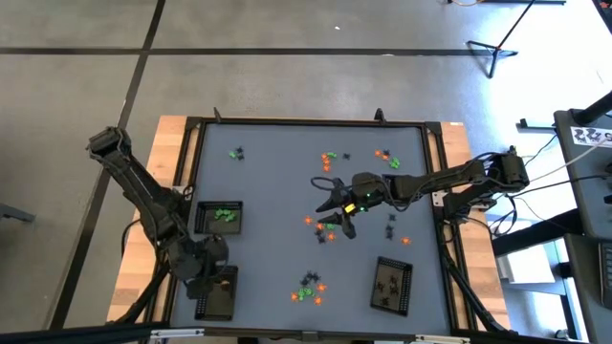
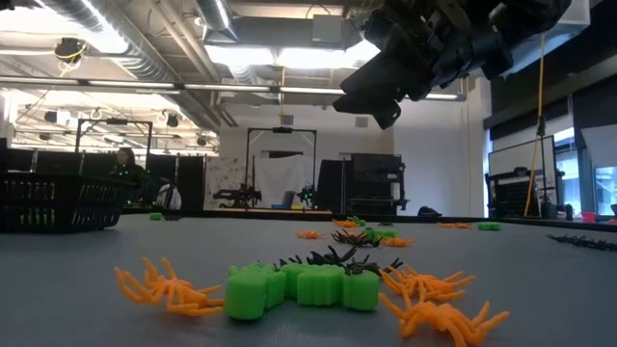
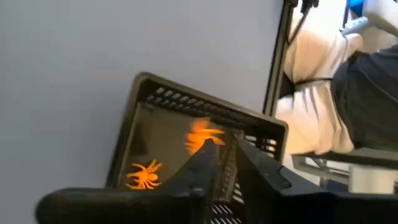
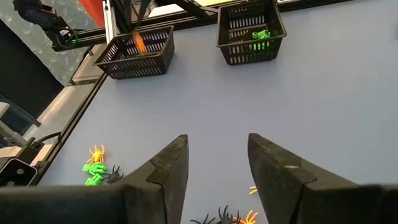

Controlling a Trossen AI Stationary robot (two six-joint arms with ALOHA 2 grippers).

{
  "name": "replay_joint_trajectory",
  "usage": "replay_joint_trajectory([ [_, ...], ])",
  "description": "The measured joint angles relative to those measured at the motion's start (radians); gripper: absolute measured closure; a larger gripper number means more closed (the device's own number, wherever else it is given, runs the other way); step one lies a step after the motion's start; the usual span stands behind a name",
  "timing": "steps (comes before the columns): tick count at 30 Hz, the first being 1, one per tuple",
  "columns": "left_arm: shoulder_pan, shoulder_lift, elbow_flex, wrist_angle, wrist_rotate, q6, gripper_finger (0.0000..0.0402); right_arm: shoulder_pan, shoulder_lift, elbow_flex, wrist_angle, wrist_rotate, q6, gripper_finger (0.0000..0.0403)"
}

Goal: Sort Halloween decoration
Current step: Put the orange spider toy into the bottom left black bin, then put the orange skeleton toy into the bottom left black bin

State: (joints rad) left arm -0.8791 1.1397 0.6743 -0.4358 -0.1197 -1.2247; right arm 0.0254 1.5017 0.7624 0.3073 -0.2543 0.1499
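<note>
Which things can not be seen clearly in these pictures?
- Left gripper, left wrist view: an orange blur sits at its fingertips; held or falling, unclear.
- Black basket, high view: its contents are too small to name.
- Right gripper, low view: cut off by the top edge.
- Person, low view: too far, half hidden behind a basket.

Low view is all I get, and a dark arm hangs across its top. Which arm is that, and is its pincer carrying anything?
Observer: That is the right arm. The right pincer is open and empty above the table's middle.
Operator: Where is the other arm?
Observer: The left pincer is over the corner basket, where an orange spider lies.
Operator: Anything in the other baskets?
Observer: The black basket next to it holds green trinkets.
</note>
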Motion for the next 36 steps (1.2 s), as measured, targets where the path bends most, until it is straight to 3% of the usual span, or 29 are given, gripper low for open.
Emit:
replay_joint_trajectory([
  [4, 0.004, 0.0, 0.0, 0.0, -0.072, 0.057, 0.0316, 0.0, -0.004, 0.0, -0.029, 0.0, 0.0, 0.0238],
  [7, 0.01, 0.0, 0.0, 0.001, -0.198, 0.165, 0.0312, 0.0, -0.028, 0.006, -0.122, 0.0, 0.0, 0.0238],
  [14, -0.001, -0.001, -0.008, 0.075, -0.84, 0.529, 0.032, 0.0, -0.11, 0.1, -0.556, 0.046, 0.018, 0.0238],
  [17, 0.013, -0.001, -0.04, 0.163, -0.962, 0.651, 0.0321, 0.0, -0.141, 0.123, -0.765, 0.089, 0.061, 0.0238],
  [19, 0.036, -0.001, -0.08, 0.259, -0.935, 0.717, 0.0321, 0.001, -0.164, 0.123, -0.896, 0.116, 0.092, 0.0238],
  [22, 0.091, -0.001, -0.171, 0.495, -0.798, 0.835, 0.0321, 0.002, -0.198, 0.123, -1.079, 0.174, 0.162, 0.0238],
  [29, 0.306, -0.001, -0.403, 1.251, -0.339, 1.187, 0.0321, 0.042, -0.303, 0.098, -1.247, 0.273, 0.325, 0.0238],
  [32, 0.39, -0.001, -0.447, 1.399, -0.216, 1.261, 0.0321, 0.093, -0.352, 0.047, -1.27, 0.262, 0.421, 0.0238],
  [36, 0.481, 0.0, -0.45, 1.446, -0.089, 1.318, 0.0321, 0.199, -0.411, -0.037, -1.313, 0.262, 0.594, 0.0238],
])
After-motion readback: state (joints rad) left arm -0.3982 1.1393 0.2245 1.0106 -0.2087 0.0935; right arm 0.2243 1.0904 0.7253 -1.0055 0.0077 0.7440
